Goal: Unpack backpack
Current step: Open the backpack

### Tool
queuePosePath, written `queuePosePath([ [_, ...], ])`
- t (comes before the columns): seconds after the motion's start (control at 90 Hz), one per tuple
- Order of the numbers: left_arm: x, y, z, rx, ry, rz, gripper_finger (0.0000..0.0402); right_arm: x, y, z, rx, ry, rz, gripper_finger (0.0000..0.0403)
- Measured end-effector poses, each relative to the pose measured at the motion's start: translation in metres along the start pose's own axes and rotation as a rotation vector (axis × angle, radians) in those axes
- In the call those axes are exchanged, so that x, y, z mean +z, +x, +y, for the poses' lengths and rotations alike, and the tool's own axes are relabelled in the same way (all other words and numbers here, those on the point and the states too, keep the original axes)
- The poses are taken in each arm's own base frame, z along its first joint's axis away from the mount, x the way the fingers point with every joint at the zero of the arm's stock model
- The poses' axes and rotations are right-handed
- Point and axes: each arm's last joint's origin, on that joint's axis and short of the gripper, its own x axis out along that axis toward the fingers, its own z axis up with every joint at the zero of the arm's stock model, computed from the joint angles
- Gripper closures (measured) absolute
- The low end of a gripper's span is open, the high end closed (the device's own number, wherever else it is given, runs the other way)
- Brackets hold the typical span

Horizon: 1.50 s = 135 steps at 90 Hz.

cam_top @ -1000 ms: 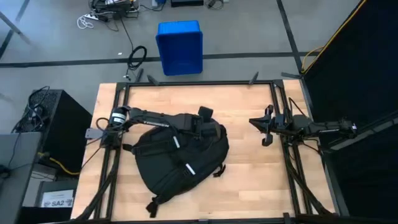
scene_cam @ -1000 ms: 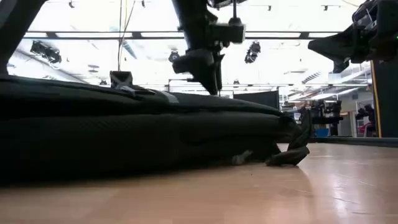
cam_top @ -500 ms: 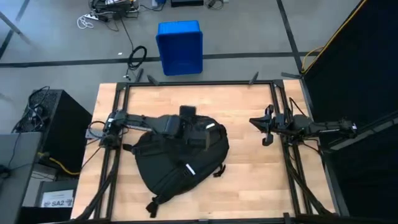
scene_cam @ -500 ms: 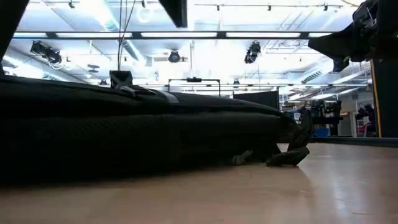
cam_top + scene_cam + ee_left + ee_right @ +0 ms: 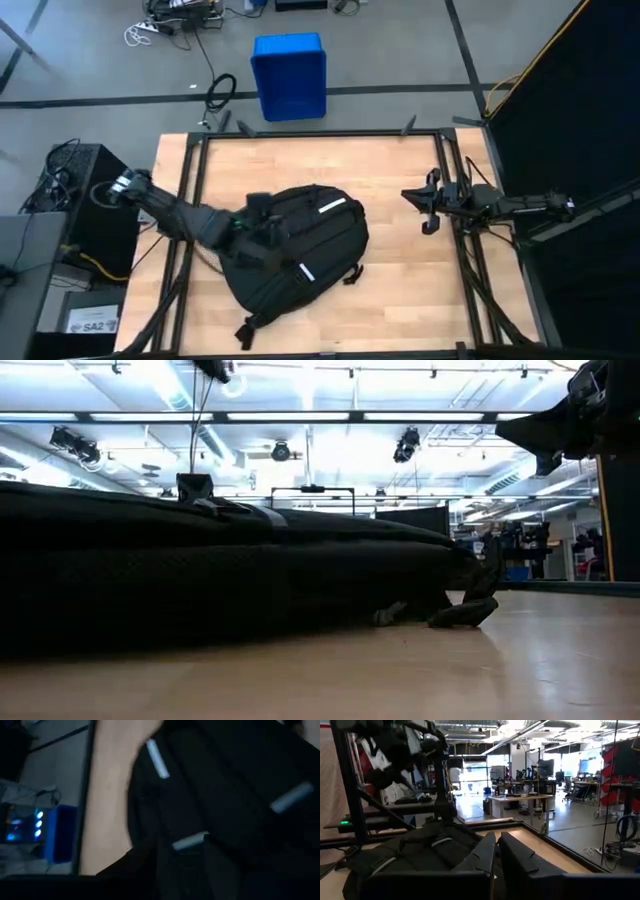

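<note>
Change since one second ago: the left arm, then stretched across the backpack's upper edge with its hand near the top centre of the pack, has swung back and down. The left hand point(image 5: 262, 226) now sits over the left part of the backpack point(image 5: 305, 250), and the arm runs from the worktop's point(image 5: 390, 170) left edge in a diagonal. In the low view the arm that hung over the pack has gone from the frame. The backpack has not shifted; it lies flat at the worktop's centre, rounded top toward the right, white reflective stripes point(image 5: 307, 272) facing up, straps trailing toward the near edge.

The left wrist view shows black fabric and stripes close beneath the camera; whether that hand is open or closed, or has hold of anything, cannot be told.

The right hand point(image 5: 428, 205) waits at the worktop's right side, well apart from the backpack, unchanged, fingers point(image 5: 482, 857) nearly together and empty.
</note>
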Motion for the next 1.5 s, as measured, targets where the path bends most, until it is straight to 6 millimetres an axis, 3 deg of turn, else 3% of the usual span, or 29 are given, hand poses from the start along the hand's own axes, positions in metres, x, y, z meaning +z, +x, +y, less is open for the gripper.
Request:
queuePosePath([
  [0.278,-0.070,0.026,0.001,-0.040,-0.121,0.000,0.0270,0.000,0.000,0.000,0.000,0.000,-0.001,0.0400],
  [0.522,-0.098,0.046,-0.009,-0.138,-0.275,-0.046,0.0270,0.000,0.000,0.000,0.000,0.000,-0.001,0.0399],
  [0.844,-0.091,0.060,-0.023,-0.201,-0.374,-0.170,0.0270,0.000,0.000,0.000,-0.001,0.001,-0.003,0.0398],
  [1.233,-0.089,0.062,-0.020,-0.141,-0.337,-0.192,0.0244,0.001,0.000,0.000,-0.001,0.002,-0.008,0.0395],
  [1.5,-0.088,0.065,-0.017,-0.188,-0.332,-0.173,0.0221,0.001,0.000,0.000,-0.001,0.002,-0.007,0.0400],
])
